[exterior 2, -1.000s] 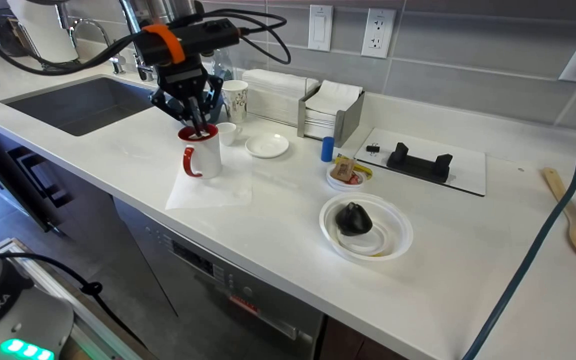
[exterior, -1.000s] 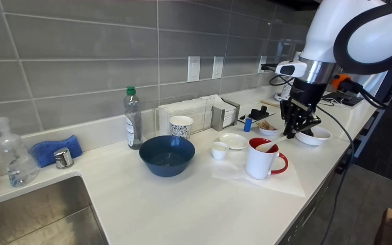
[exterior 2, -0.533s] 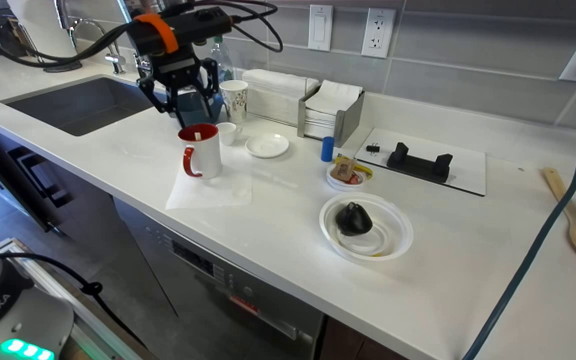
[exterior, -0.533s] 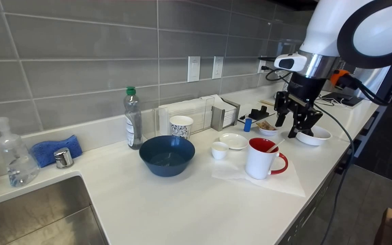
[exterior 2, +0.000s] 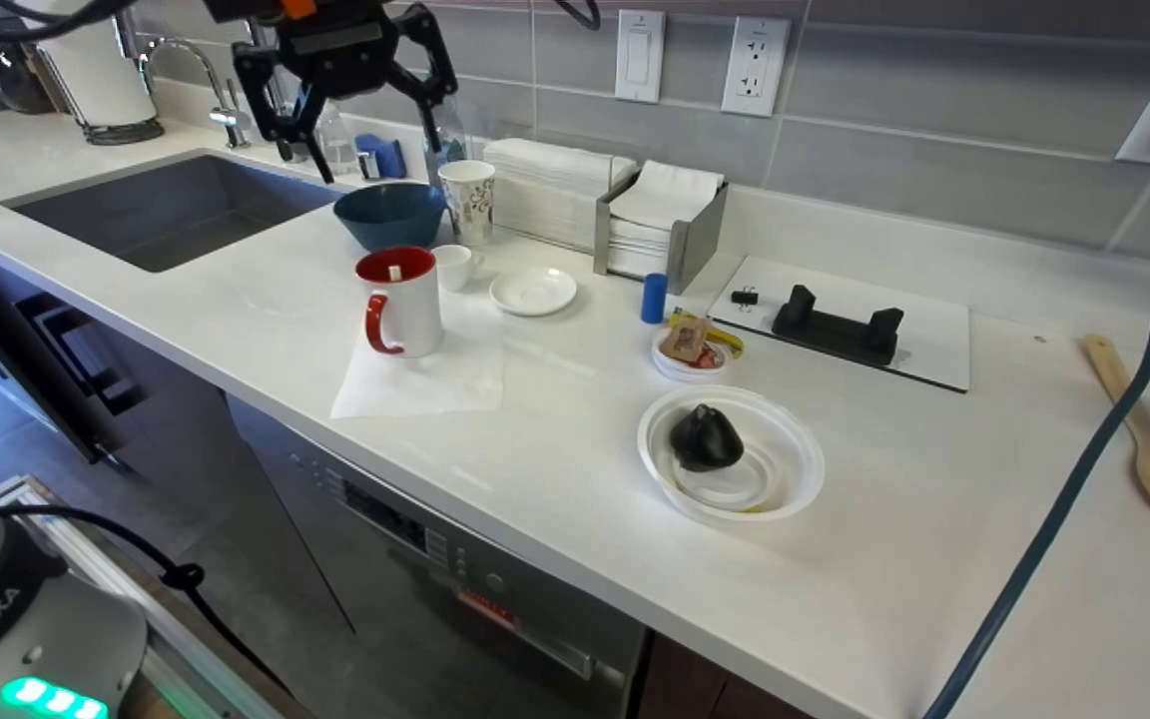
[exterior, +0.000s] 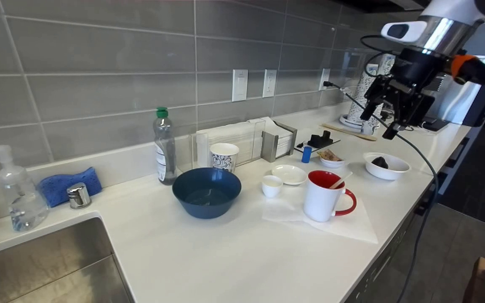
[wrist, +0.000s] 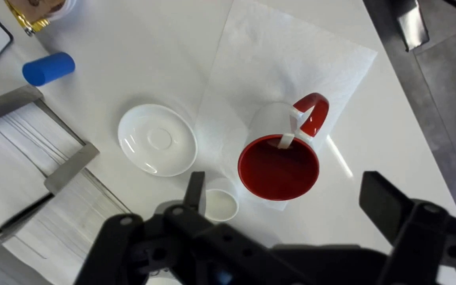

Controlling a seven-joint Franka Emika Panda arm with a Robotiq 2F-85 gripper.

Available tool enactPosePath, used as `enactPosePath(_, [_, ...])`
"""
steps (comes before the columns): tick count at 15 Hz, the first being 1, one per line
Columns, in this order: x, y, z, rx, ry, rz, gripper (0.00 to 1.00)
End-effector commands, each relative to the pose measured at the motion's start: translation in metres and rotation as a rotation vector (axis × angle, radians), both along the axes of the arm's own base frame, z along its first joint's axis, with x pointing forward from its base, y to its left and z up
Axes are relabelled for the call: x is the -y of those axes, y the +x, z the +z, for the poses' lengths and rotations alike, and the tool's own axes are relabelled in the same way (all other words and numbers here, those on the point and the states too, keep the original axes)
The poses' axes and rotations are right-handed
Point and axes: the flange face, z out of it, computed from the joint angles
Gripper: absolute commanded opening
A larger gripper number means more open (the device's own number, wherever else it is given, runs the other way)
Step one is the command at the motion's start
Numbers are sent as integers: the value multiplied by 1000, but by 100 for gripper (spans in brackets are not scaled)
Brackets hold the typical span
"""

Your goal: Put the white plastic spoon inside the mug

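The white mug [exterior: 319, 206] with its red handle and red inside stands upright on a paper sheet in both exterior views. Leaning inside it is the white plastic spoon [exterior: 340, 181], its handle end poking past the rim on the handle side. In the wrist view only the tip of the spoon [wrist: 286, 141] is plain; its lower part is lost in the dark red interior of the mug [wrist: 277, 170]. My gripper [exterior 2: 379, 163] hangs well above the mug, fingers spread wide, with nothing held between them. It touches neither mug nor spoon.
Close by the mug are a small white cup [exterior: 272, 186] and a saucer [wrist: 158, 140]. A blue bowl [exterior 2: 390, 215], patterned paper cup [exterior 2: 469, 200] and napkin holder [exterior 2: 675, 235] line the wall side. A white bowl [exterior 2: 805, 479] holds a black object. A cable [exterior 2: 1064, 479] crosses the counter.
One second ago the gripper was shut on the spoon's handle at the mug. It has opened, the spoon has settled against the mug's rim, and the arm has risen away. The mug stayed put.
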Motion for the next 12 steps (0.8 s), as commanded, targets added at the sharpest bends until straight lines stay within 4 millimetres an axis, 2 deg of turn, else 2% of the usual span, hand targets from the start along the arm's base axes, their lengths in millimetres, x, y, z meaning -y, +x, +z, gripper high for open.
enactPosePath(1, [61,-32,38,61,103,-160,100])
enactPosePath(3, [99,-46,62,120,127,-265,100])
enactPosePath(7, [150,-67,92,228,126,-478,100])
enactPosePath(8, [158,-68,96,254,129,-529,100])
enactPosePath(9, [160,-68,93,207,149,-523,100])
enactPosePath(10, [154,-70,91,227,132,-477,100])
enactPosePath(12, [158,-72,92,224,140,-499,100])
